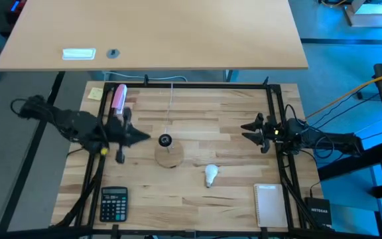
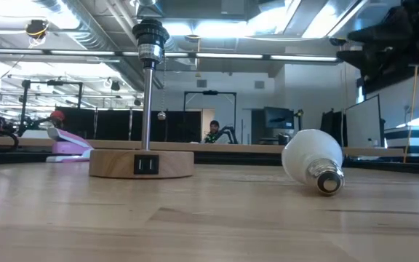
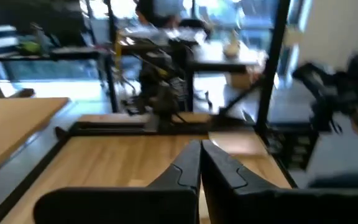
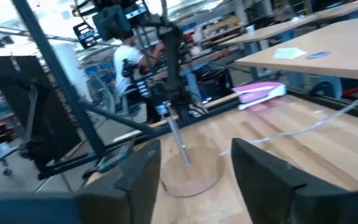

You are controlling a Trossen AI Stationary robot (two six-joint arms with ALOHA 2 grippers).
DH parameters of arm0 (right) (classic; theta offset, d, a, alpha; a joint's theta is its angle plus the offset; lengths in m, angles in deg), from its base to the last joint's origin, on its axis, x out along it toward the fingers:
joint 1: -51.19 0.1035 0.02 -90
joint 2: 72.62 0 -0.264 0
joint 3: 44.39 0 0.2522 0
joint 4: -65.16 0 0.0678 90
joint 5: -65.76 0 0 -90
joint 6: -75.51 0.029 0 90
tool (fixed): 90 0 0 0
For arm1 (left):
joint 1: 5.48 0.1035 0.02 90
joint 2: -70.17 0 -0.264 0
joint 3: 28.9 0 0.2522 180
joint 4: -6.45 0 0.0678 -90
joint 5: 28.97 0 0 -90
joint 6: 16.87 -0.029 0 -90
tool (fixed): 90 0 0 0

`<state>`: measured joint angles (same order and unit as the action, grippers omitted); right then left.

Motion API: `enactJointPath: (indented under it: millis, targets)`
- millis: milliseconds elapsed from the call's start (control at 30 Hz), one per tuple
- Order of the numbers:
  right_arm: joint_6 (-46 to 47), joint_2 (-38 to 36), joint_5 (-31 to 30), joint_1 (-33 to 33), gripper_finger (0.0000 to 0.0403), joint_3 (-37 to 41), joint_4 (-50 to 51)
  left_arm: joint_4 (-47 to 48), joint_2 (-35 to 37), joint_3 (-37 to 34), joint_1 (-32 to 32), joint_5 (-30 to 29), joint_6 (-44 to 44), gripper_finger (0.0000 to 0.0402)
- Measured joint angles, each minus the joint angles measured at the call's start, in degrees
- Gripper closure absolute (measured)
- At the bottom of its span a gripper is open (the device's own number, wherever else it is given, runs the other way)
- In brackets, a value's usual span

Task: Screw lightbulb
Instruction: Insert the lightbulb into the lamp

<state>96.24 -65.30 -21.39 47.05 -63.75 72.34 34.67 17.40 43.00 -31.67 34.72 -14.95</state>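
Note:
The lightbulb lies on its side on the wooden table, apart from both grippers. In the low view its white globe rests on the table, and its silvery screw base points toward the near edge. Left of it stands the black socket on a thin post, fixed in a round wooden disc base. My left gripper is shut, raised above the table just left of the socket. My right gripper is open at the table's right side, pointing level toward the socket, with nothing between its fingers.
A calculator lies at the near left and a white notepad at the near right. A pink object and a yellow note sit at the far left. A white cord runs from the socket base to the far edge. Black frame rails border the table.

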Motion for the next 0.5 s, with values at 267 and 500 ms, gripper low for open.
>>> enactJointPath:
  millis: [267,500]
  targets:
    - [1.1,0.4,5.7,0.1,0.0158,-0.8,1.4,3.3,-22.7,14.8,-12.4,-12.6,6.2,0.0401]
    - [-2.2,0.4,9.6,0.1,0.0157,-0.8,4.2,-0.5,-35.8,15.9,-13.8,-13.8,21.9,0.0401]
